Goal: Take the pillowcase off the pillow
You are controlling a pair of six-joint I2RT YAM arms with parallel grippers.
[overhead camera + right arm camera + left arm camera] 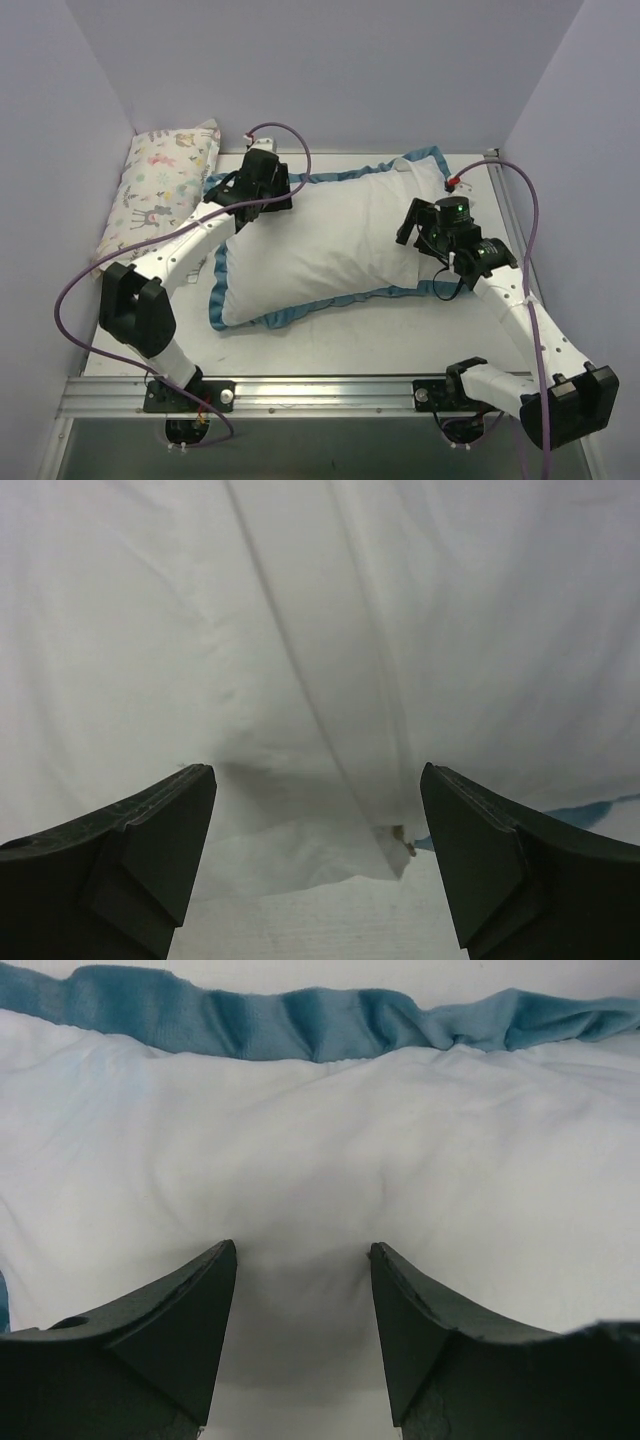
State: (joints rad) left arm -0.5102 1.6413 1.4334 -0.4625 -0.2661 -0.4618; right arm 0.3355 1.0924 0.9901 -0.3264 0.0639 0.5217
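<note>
Top external view: the pillowcase (320, 240) lies across the middle of the table (400, 345), plain white side up, with its blue ruffled trim (300, 311) showing along the near, left and far edges. It looks plump, so the pillow appears to be inside it, but I cannot pick out bare cushion from cover anywhere. A small pastel animal-print pillow (165, 190) sits at the far left, just beside the pillowcase's left end. The left arm (185, 250) reaches to the far left corner of the pillowcase, and the right arm (525, 315) reaches in to its right end. A purple cable (60, 300) loops out from the left arm.

From the left wrist, the left gripper (303, 1252) is spread open with nothing between its dark fingers (185, 1325). White cloth fills the gap below them, dented a little between the tips, and the ruffled trim runs across the far side of that view.

From the right wrist, the right gripper (318, 770) is also spread wide and gripping nothing. Creased white fabric hangs beyond its tips. A loose white fold ends just past them, and a sliver of blue trim shows at the right. I cannot tell whether either set of fingertips actually touches the cloth.
</note>
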